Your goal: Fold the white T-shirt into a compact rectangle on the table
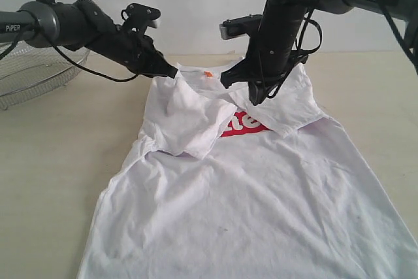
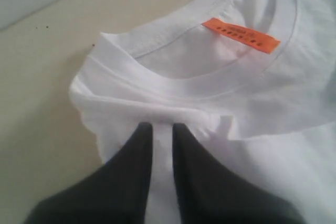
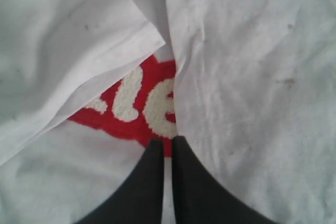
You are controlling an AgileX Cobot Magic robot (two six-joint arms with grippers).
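White T-shirt [image 1: 261, 187] flat on the pale desk [image 1: 52, 161], collar toward the far edge, hem running out of view toward the near edge. Both sleeves laid inward over the chest, partly covering the red band [image 1: 245, 124]. Probably at the close of the sleeve-folding step.

Left hand [image 1: 171, 70] low at the shoulder beside the collar, fingers [image 2: 131, 166] narrowly apart with white cloth showing in the gap; unclear whether pinched. Right hand [image 1: 257, 99] closed at the edge of the other folded sleeve; unclear whether any cloth nipped.

Next, likely: let go, lift clear without dragging the folds, then take the hem or collar for a lengthwise fold.

Hem and lower corners cut off; lettering mostly hidden under the sleeves.
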